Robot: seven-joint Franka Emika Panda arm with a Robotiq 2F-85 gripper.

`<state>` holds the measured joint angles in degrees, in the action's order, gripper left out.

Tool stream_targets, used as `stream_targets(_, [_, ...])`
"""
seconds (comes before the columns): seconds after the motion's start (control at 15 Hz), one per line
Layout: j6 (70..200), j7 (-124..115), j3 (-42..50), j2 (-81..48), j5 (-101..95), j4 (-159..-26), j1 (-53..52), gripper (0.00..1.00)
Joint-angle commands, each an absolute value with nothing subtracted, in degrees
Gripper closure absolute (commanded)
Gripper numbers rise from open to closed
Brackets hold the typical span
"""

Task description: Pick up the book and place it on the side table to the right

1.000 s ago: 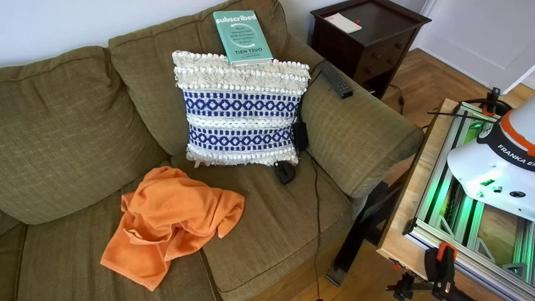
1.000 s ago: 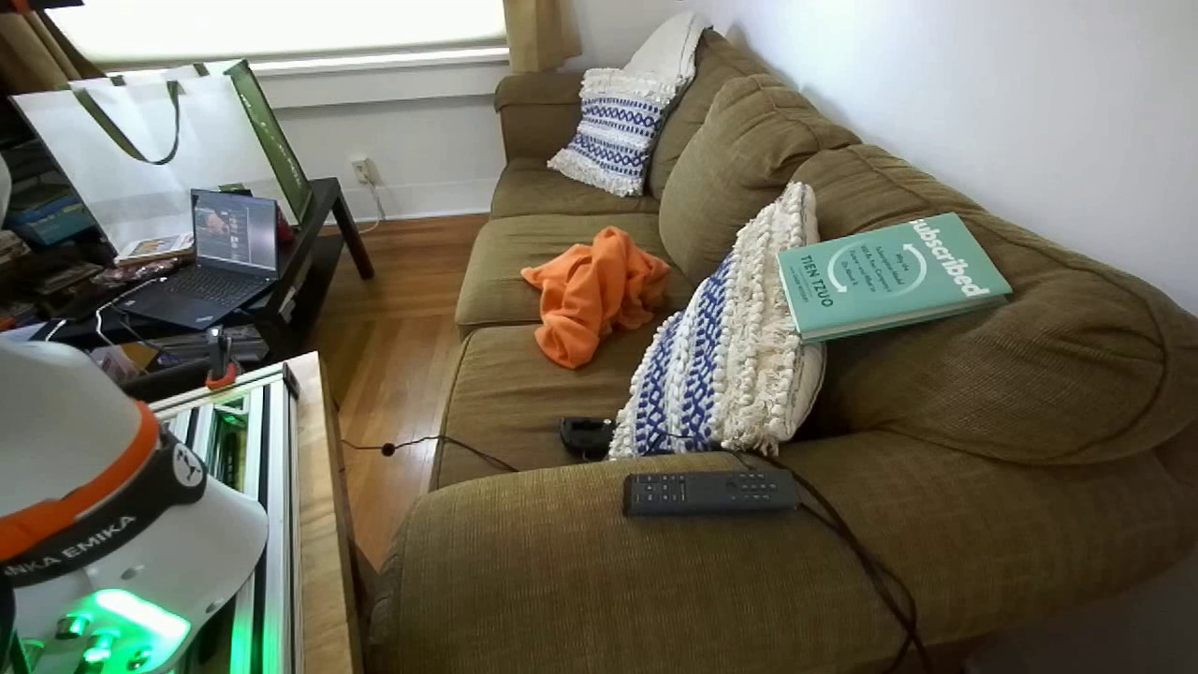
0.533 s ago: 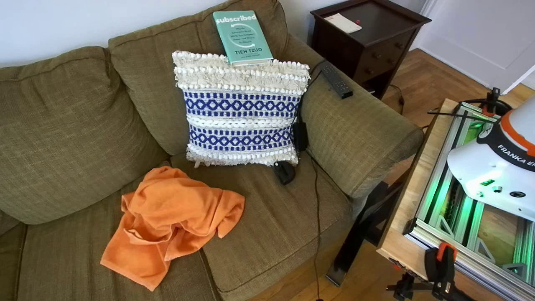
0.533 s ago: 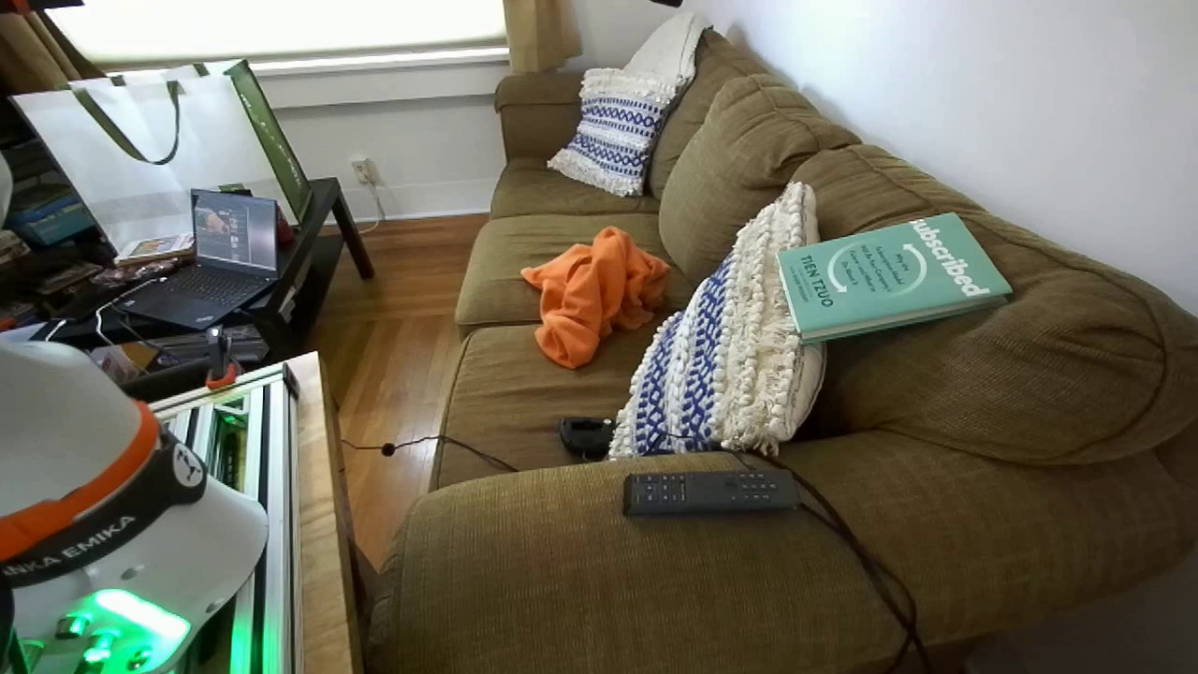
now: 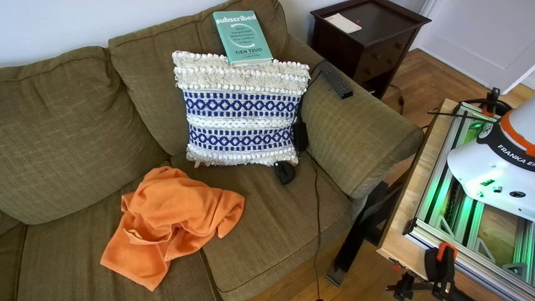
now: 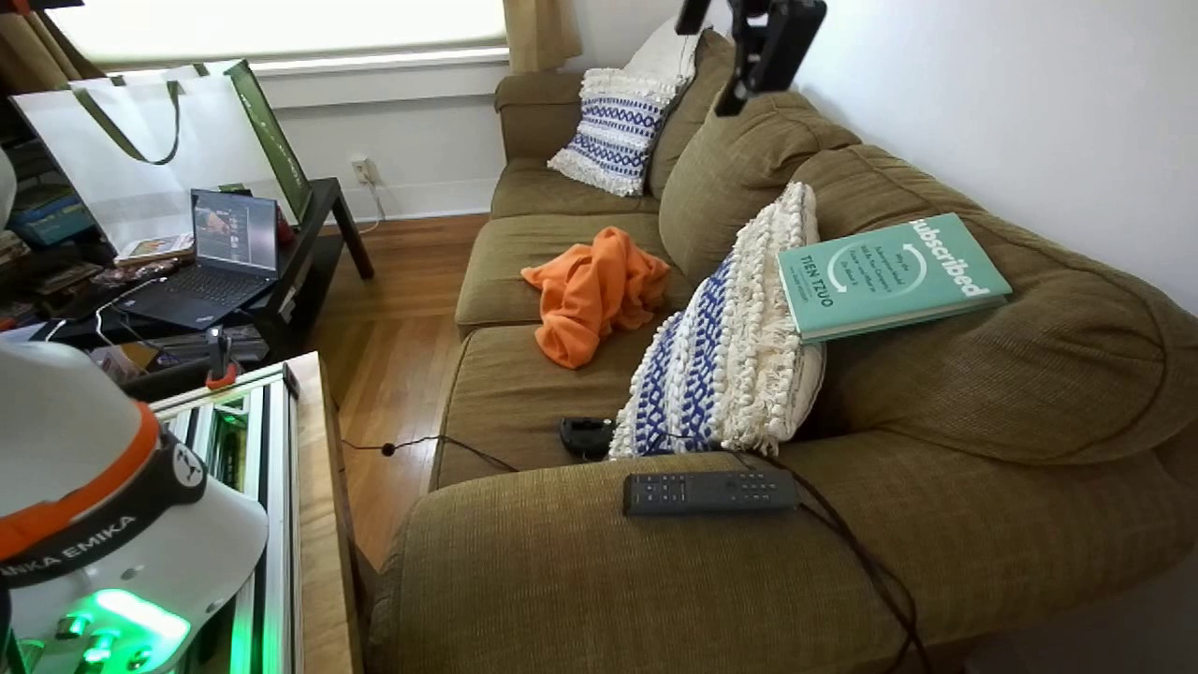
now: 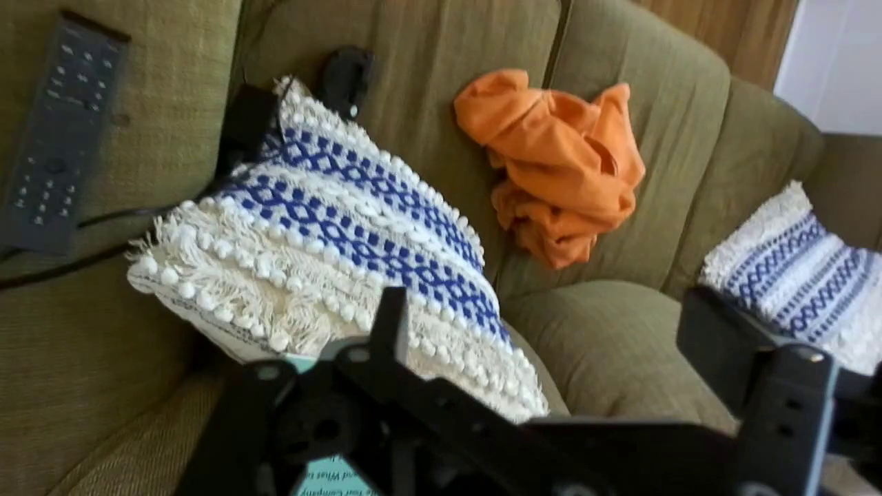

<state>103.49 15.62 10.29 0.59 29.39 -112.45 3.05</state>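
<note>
Blurred at the wrist view's lower edge, the hand (image 7: 548,318), spread wide, leaves only scraps of the book (image 7: 332,479) showing. At upper centre in an exterior view, that flat teal rectangle lies tilted across woven cushion (image 5: 179,37) and tufted pillow (image 5: 244,110).

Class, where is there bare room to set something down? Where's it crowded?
Bare: side table, between white paper, red item and drawer-side edge; sofa seat, between orange cloth and cable; armrest, ahead of the remote. Crowded: around the pillow, the book overlapping its top edge, a black box beside it.
</note>
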Motion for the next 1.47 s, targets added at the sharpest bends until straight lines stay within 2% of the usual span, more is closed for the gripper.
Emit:
stream_targets(0.0, [116.54, 23.39, 9.33, -2.55, 40.45, -117.02, 5.12, 0.0])
stream_targets(0.33, [126.79, 38.12, 7.59, -8.32, 54.91, -120.66, 6.87, 0.0])
stream_targets(0.53, [127.06, 45.76, 6.88, -12.96, 59.5, -120.46, 8.06, 0.0])
stream_targets(1.2, [126.14, 41.79, 6.7, -10.94, 56.6, -119.96, 7.73, 0.0])
stream_targets(1.4, [130.0, 42.55, 5.92, -15.34, 59.96, -117.91, 7.79, 0.0])
